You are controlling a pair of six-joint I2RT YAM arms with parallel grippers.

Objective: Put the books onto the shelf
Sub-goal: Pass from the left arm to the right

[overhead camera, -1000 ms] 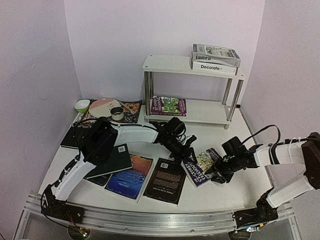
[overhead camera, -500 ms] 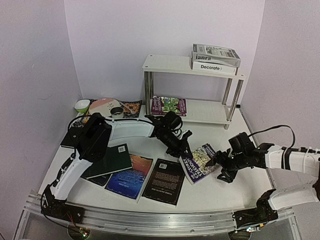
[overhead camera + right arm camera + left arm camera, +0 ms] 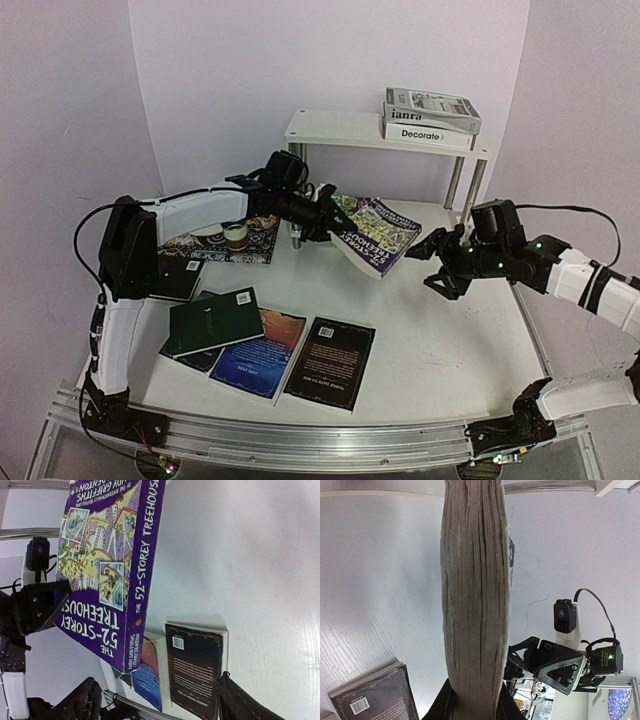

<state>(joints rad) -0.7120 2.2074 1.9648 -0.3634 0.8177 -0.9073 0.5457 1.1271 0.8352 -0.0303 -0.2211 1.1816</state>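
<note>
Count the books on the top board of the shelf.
2, both at the right end of the shelf's top board: the grey-white "janra" book lies on the thick white "Decorate" book. Nothing there looks hidden.

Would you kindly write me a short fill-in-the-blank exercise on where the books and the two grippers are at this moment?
1. The left gripper is shut on a purple book titled The ____ Treehouse.
2. The right gripper holds nothing, and its jaws are ____.
3. The janra book lies on the Decorate book on the ____ board of the shelf.

Missing words: 52-Storey; open; top.
</note>
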